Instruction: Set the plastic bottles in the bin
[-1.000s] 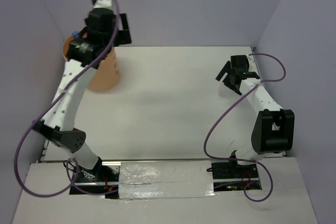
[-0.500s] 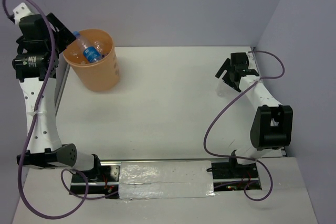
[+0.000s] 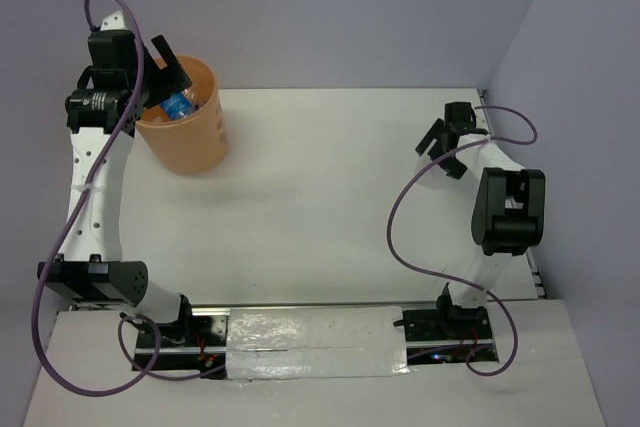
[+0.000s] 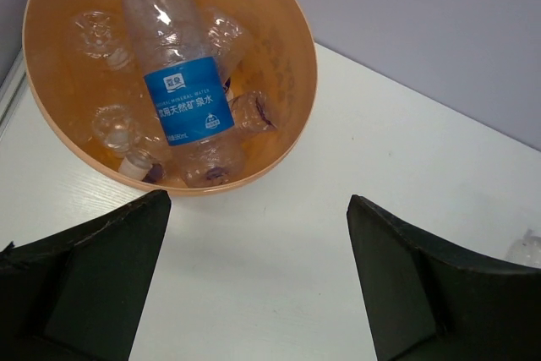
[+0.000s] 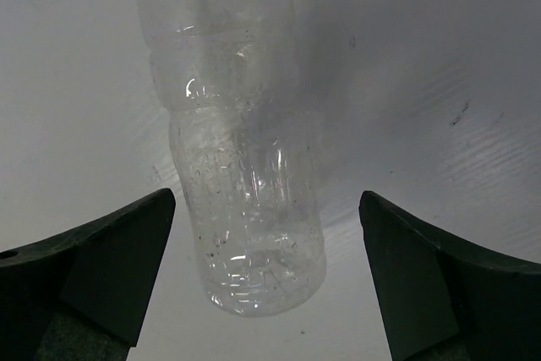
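Observation:
The orange bin (image 3: 196, 143) stands at the table's back left corner. The left wrist view looks down into the bin (image 4: 56, 48), which holds several clear plastic bottles, one with a blue label (image 4: 186, 107). My left gripper (image 3: 168, 71) hovers at the bin's left rim, open and empty (image 4: 258, 272). In the right wrist view another clear bottle (image 5: 241, 175) lies on the table. It points away from the open right gripper (image 5: 266, 205), with its base between the fingers and touching neither. That gripper (image 3: 443, 142) is at the back right.
Purple walls (image 3: 350, 17) close in the white table (image 3: 320, 197) at the back and both sides. The right wall runs close to my right arm (image 3: 510, 209). Purple cables (image 3: 405, 237) loop off both arms. Something small and clear (image 4: 527, 249) shows at the left wrist view's right edge.
My left arm swung off the bin's top out to the left, then back to its left rim, uncovering the bottles inside. The right gripper shifted slightly toward the back right.

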Controlling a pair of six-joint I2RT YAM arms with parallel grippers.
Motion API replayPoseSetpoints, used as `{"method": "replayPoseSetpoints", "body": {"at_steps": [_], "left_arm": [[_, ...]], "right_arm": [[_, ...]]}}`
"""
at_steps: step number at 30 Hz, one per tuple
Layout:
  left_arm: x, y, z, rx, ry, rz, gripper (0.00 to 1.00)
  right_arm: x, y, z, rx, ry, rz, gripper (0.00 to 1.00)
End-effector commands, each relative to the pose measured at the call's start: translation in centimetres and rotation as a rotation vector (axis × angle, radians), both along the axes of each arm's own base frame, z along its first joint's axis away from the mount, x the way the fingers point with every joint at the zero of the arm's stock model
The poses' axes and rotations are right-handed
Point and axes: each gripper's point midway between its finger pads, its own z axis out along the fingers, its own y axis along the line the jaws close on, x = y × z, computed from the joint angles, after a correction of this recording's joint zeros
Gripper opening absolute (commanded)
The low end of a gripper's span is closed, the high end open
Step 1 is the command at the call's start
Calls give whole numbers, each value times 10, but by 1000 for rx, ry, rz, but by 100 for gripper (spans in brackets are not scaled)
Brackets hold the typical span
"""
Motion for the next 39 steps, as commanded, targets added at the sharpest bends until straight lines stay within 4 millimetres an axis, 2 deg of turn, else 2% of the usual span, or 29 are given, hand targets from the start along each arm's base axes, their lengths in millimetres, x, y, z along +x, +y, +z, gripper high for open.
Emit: {"method": "replayPoseSetpoints", "body": {"at_steps": [1, 2, 3, 6, 7, 9, 10, 12, 13, 15, 16, 18, 19, 21, 22, 24, 25, 27, 28, 32, 39], "left_arm": [[7, -10, 23, 31, -77, -57, 99], [7, -20, 23, 31, -77, -85, 99], [8, -21, 23, 30, -74, -90, 99], [9, -28, 25, 29, -82, -112, 99], [9, -28, 26, 28, -82, -113, 99], [9, -31, 29, 22, -88, -127, 99], [9, -32, 30, 17, -88, -132, 99], [9, -36, 35, 5, -98, -148, 99], [8, -37, 36, 0, -101, -156, 99], [8, -45, 40, -23, -110, -191, 99], [9, -49, 42, -34, -116, -208, 99], [11, -64, 42, -73, -115, -279, 99], [12, -70, 42, -91, -115, -308, 99], [17, -83, 38, -117, -101, -357, 99], [19, -96, 33, -132, -83, -399, 99], [19, -116, 32, -139, -79, -453, 99], [18, -124, 32, -147, -76, -477, 99], [21, -135, 30, -160, -68, -506, 99], [19, -145, 30, -179, -66, -545, 99], [18, -163, 38, -243, -103, -621, 99], [29, -185, 32, -308, -105, -684, 99]], "right_arm": [[24, 4, 12, 11, -74, 31, 96], [25, 5, 11, 14, -71, 38, 92], [26, 5, 6, 16, -62, 41, 89], [27, 5, 3, 15, -59, 48, 75], [27, 5, 3, 14, -60, 53, 67], [27, 7, 5, 18, -67, 64, 59], [27, 9, 9, 18, -76, 76, 51], [27, 15, 17, 31, -96, 100, 45], [26, 18, 28, 34, -122, 116, 39], [25, 31, 43, 53, -157, 161, 36], [24, 39, 61, 52, -196, 187, 36], [21, 61, 84, 82, -251, 258, 35], [18, 91, 107, 93, -302, 341, 35], [12, 128, 133, 117, -362, 448, 35], [4, 163, 157, 119, -414, 546, 35], [-6, 203, 185, 135, -480, 663, 36], [-18, 232, 196, 145, -508, 749, 36], [-27, 258, 219, 159, -562, 827, 36], [-37, 275, 225, 169, -573, 880, 36], [-54, 305, 243, 200, -609, 1000, 36], [-73, 327, 250, 212, -610, 1094, 36]]}}
